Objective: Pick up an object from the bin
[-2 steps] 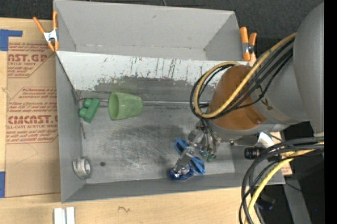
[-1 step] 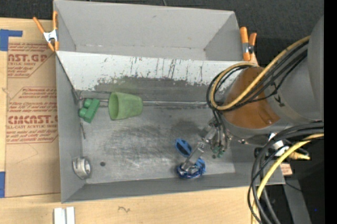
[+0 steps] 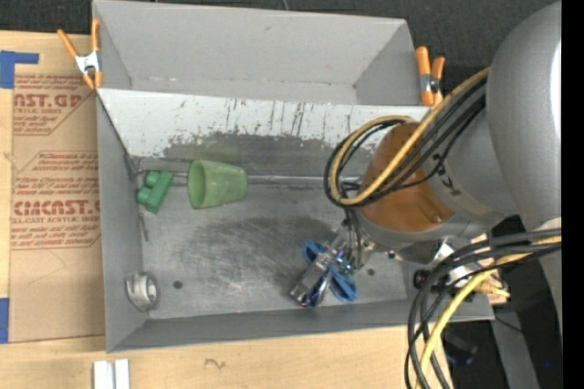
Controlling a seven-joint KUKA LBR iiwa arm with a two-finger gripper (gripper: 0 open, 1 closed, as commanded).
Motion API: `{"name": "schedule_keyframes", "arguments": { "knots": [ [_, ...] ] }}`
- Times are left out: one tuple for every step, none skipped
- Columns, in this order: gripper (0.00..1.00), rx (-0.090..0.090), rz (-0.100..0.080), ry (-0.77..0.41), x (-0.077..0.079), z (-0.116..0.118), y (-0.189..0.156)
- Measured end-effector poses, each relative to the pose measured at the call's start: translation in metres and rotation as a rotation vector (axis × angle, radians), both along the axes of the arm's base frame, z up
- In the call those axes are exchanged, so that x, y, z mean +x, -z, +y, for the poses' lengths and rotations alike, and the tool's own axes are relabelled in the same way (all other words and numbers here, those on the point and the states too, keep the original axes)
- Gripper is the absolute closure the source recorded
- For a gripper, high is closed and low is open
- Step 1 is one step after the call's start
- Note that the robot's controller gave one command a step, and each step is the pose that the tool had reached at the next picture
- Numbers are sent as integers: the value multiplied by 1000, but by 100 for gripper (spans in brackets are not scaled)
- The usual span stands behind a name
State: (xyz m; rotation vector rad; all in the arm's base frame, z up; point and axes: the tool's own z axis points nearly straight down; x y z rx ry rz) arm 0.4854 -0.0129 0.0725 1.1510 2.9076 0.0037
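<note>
One tool [image 3: 319, 280] down at the floor of the grey bin [image 3: 246, 40], right of centre and close to the wall along the view's lower edge. Clenched or released: cannot tell. Right at its tip, a small blue thing [image 3: 344, 289] with flat crossed arms, lying on the floor and partly covered by the tool. Gripped or merely touched: cannot tell either.

Just behind the tool, up and to the right, the orange cover [image 3: 406, 195] on the wrist, ringed by looping yellow and black cables [image 3: 365, 150]. Together with the arm's grey bulk, covering the bin's right end and right wall.

Leftward from the tool, a broad stretch of bare, scuffed floor. Beyond it, well apart from the blue thing, a pale green cup [image 3: 217, 183] on its side at the foot of the sloping back wall, mouth toward the left. Just beside the cup, further left, a small darker green block [image 3: 153, 191], hard against the left wall's base. Down in the near left corner, a short silver metal cylinder [image 3: 141, 289], tucked where the left and lower walls meet.

Tight room at the tool: lower wall near on one side, arm and cables crowding from the right. Open room only to the left and toward the back wall.
</note>
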Motion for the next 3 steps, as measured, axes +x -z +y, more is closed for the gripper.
{"name": "schedule_keyframes", "arguments": {
  "knots": [
    [100, 0, 4, 0, -1, -1, 1],
    [100, 3, 13, -1, -1, 0, -32],
    [100, 3, 15, -1, -1, 0, -34]
  ]
}}
